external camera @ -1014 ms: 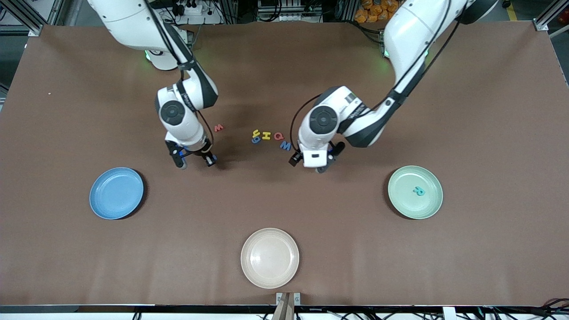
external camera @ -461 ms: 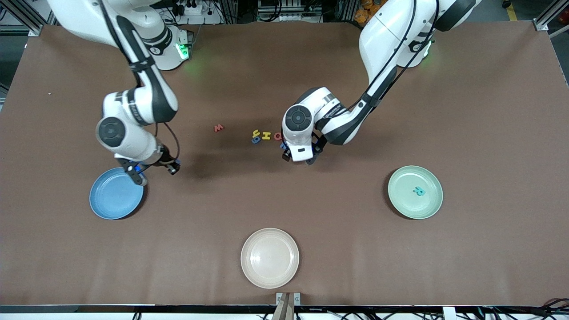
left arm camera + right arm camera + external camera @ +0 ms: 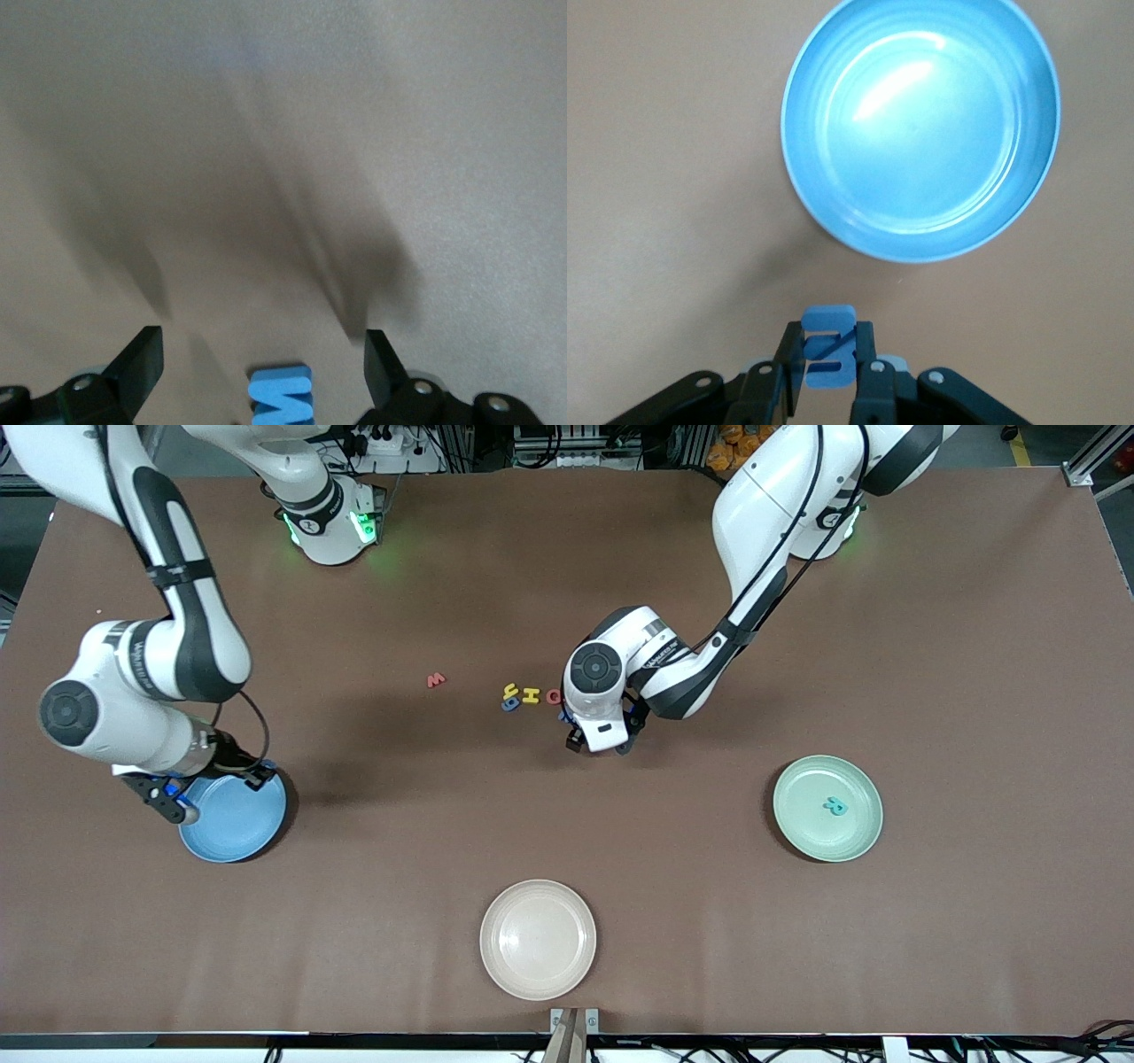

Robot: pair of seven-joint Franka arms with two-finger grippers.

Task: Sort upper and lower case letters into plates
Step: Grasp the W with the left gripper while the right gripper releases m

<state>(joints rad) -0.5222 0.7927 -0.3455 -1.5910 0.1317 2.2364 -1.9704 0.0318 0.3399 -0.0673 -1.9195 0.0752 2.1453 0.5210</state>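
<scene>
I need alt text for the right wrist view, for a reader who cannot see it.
The right gripper is shut on a blue letter, above the brown table beside the empty light blue plate.

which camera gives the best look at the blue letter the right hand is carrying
The right wrist view: the blue letter sits pinched in the right hand, with the light blue plate ahead. The front view hides it under the wrist; the left wrist view doesn't show it.
</scene>
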